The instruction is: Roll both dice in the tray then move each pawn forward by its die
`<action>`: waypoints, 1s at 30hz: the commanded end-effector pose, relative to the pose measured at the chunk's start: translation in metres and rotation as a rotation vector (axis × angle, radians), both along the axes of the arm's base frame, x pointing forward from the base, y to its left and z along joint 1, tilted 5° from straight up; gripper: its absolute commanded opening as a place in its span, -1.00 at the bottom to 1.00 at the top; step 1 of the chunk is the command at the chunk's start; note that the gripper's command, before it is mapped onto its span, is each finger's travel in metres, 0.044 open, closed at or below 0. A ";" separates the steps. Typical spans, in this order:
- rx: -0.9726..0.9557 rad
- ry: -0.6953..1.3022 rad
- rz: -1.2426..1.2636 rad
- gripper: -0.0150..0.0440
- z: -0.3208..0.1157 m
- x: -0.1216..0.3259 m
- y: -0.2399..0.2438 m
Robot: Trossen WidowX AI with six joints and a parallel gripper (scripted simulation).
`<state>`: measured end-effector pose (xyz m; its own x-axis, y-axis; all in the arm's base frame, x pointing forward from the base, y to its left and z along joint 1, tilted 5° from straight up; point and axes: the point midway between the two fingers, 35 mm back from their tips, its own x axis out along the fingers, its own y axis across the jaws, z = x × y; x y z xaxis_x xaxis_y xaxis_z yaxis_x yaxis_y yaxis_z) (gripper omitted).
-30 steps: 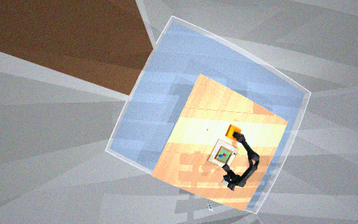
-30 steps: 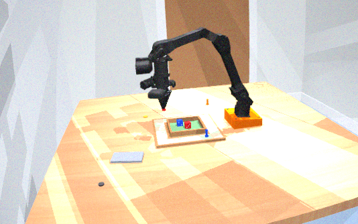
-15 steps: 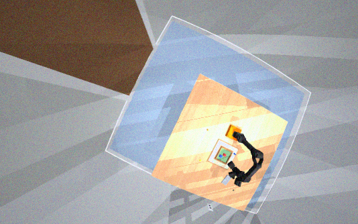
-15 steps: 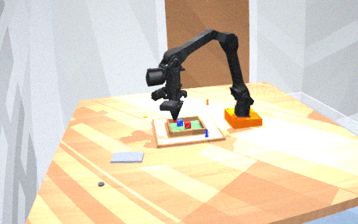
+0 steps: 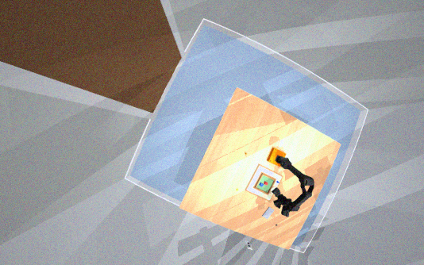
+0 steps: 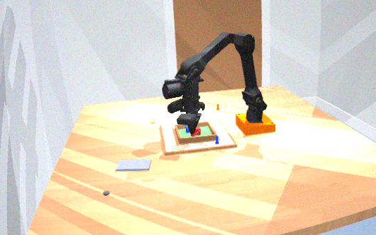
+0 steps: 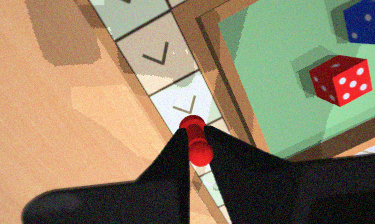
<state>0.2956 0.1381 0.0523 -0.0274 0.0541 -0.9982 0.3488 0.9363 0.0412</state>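
My gripper [image 7: 194, 134] [image 6: 192, 129] is shut on the red pawn [image 7: 200, 152], held upright just above a pale arrow square of the game board [image 7: 138, 15] [image 6: 205, 145] [image 5: 253, 177], beside the tray's wooden rim [image 7: 208, 55] [image 6: 194, 141]. Inside the green-floored tray lie the red die [image 7: 341, 80] [image 6: 198, 131] and the blue die [image 7: 366, 21] [image 6: 187, 129], a little apart. The blue pawn [image 6: 217, 140] [image 5: 278, 182] stands on the board's track on the side toward the arm's base.
The arm's orange base [image 6: 255, 124] [image 5: 275, 154] stands beside the board. A grey-blue card [image 6: 134, 164] [image 5: 267, 213] and a small dark disc [image 6: 106, 193] lie nearer the table's front. A small orange piece [image 6: 217, 106] and a yellow chip [image 6: 152, 122] sit behind the board.
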 end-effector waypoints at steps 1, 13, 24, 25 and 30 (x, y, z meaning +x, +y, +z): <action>0.000 0.013 -0.003 -0.49 -0.017 -0.004 0.002; 0.000 0.013 -0.003 -0.49 -0.033 -0.005 0.002; 0.000 0.013 -0.003 -0.49 -0.048 -0.006 0.003; -0.001 0.002 0.001 -0.40 -0.042 -0.004 0.003; -0.001 0.002 0.001 0.04 -0.042 -0.004 0.003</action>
